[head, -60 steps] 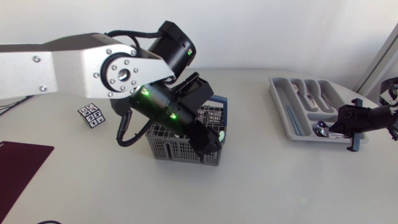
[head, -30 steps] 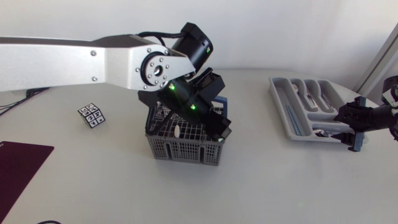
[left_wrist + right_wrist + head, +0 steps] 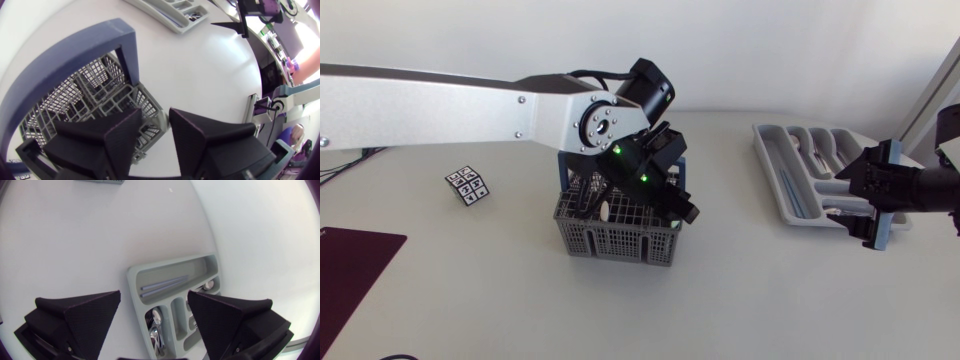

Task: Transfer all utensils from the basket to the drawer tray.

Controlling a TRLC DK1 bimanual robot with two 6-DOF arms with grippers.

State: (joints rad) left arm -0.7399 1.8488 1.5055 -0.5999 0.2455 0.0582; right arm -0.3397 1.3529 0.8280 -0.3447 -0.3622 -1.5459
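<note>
1. The white table (image 3: pixel 770 300) carries everything.
2. My left arm (image 3: pixel 450 100) comes in from 9 o'clock and ends above the basket.
3. The grey grid basket (image 3: pixel 615 240) stands near the table's middle. In the left wrist view its blue handle arches over the compartments (image 3: pixel 100 90).
4. The grey drawer tray (image 3: pixel 760 145) lies at about 2 o'clock from the basket, well apart from it.
5. A dark red mat (image 3: pixel 350 265) sits at 8 o'clock by the table's edge.
6. My right gripper (image 3: pixel 868 195) hangs over the tray's 4 o'clock corner. Its fingers are spread wide with nothing between them (image 3: pixel 154 300).
7. My left gripper (image 3: pixel 675 205) is over the basket's 3 o'clock rim. Only a narrow gap parts its fingers, and a pale utensil tip is between them.
8. A small checkered tag (image 3: pixel 467 186) lies at 9 o'clock from the basket.
9. Spoons (image 3: pixel 156 317) and two thin sticks (image 3: pixel 165 284) lie in separate tray compartments.
10. A pale utensil tip (image 3: pixel 604 210) shows inside the basket.
</note>
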